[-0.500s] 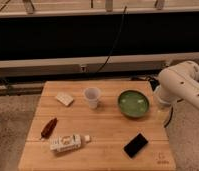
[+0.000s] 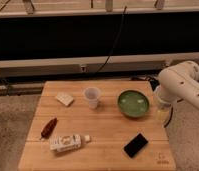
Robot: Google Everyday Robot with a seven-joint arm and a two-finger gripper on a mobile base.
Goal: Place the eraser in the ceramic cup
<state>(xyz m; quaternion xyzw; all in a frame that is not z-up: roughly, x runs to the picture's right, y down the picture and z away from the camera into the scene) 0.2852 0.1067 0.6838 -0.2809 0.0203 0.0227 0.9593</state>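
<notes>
The eraser (image 2: 136, 145) is a flat black block lying on the wooden table (image 2: 103, 127), front right, turned at an angle. The ceramic cup (image 2: 92, 97) is small and white, standing upright near the table's back middle. My white arm (image 2: 180, 85) comes in from the right. The gripper (image 2: 163, 113) hangs below it at the table's right edge, just right of the green bowl, well apart from both eraser and cup.
A round green bowl (image 2: 133, 103) sits right of the cup. A small white block (image 2: 64, 99) lies back left. A dark red-brown packet (image 2: 48, 127) and a lying bottle (image 2: 68, 142) are front left. A dark wall and rail run behind the table.
</notes>
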